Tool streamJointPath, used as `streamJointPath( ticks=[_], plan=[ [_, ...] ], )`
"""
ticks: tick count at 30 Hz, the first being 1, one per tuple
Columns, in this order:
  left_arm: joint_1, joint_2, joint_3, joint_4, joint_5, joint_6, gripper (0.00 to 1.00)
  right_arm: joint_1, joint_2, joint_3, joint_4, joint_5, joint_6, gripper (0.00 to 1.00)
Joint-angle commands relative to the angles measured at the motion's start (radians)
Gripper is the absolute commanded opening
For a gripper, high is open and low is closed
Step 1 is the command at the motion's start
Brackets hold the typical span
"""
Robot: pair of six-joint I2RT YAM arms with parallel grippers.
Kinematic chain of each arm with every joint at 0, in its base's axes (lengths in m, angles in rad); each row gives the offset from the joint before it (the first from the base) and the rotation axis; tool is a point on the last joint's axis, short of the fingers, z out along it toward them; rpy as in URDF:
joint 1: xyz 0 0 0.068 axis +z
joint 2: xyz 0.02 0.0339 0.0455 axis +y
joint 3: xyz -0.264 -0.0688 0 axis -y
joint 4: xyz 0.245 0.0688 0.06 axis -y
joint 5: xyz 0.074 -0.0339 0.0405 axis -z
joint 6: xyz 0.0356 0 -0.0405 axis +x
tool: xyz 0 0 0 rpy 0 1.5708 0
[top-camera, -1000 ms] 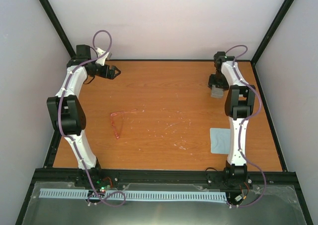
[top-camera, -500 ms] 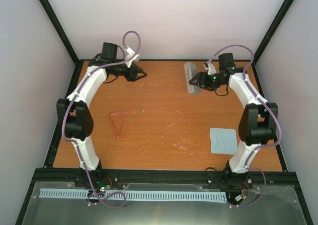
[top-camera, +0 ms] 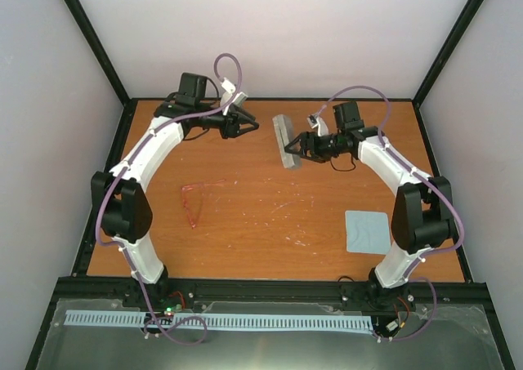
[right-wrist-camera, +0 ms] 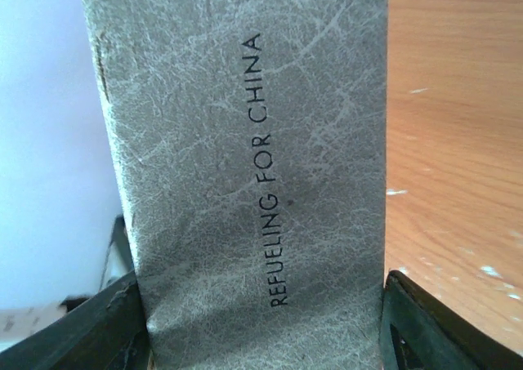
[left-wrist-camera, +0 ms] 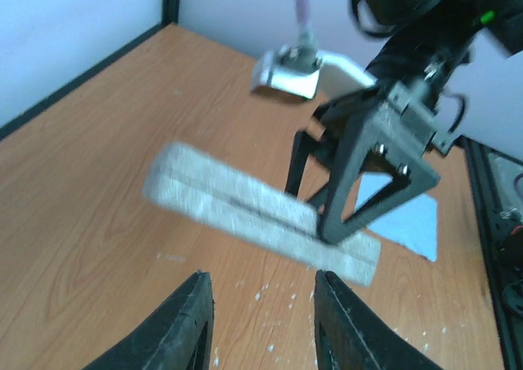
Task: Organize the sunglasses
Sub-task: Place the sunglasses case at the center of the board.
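The sunglasses point(top-camera: 198, 197) are translucent red-pink; the surface point(top-camera: 233, 256) is orange-brown wood grain flecked with white. The case point(right-wrist-camera: 245, 166) is mottled grey with fine pale cracks and black lettering, and the cloth point(top-camera: 367, 231) is light blue.

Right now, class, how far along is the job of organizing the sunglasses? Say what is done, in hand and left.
Done: nothing stored yet. In hand: the right jaws grip the grey case, which looks closed; the left jaws are open, facing it. Left: the sunglasses lie on the table, away from both jaws, and the blue cloth lies apart; opening the case and packing probably remain.
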Motion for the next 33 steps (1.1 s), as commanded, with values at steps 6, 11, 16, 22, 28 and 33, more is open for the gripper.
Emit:
streamJointPath(
  ticks=[6, 11, 16, 22, 28, 33],
  plan=[
    [-0.006, -0.013, -0.154, 0.010, -0.380, 0.056, 0.29, 0.047, 0.139, 0.143, -0.357, 0.726, 0.373, 0.03],
    [-0.006, -0.026, -0.199, 0.020, -0.473, 0.066, 0.28, 0.075, 0.259, 0.167, -0.424, 0.797, 0.496, 0.03],
    [-0.006, -0.035, -0.232, 0.033, -0.551, 0.076, 0.28, 0.083, 0.364, 0.241, -0.476, 0.832, 0.645, 0.03],
    [-0.005, -0.050, -0.254, 0.041, -0.567, 0.072, 0.37, 0.131, 0.402, 0.266, -0.483, 0.821, 0.727, 0.03],
    [-0.008, -0.043, -0.237, 0.050, -0.537, 0.035, 0.66, 0.160, 0.413, 0.271, -0.477, 0.770, 0.726, 0.48],
    [-0.054, 0.003, -0.178, 0.025, -0.526, 0.013, 0.73, 0.160, 0.379, 0.282, -0.474, 0.756, 0.705, 0.87]
  ],
)
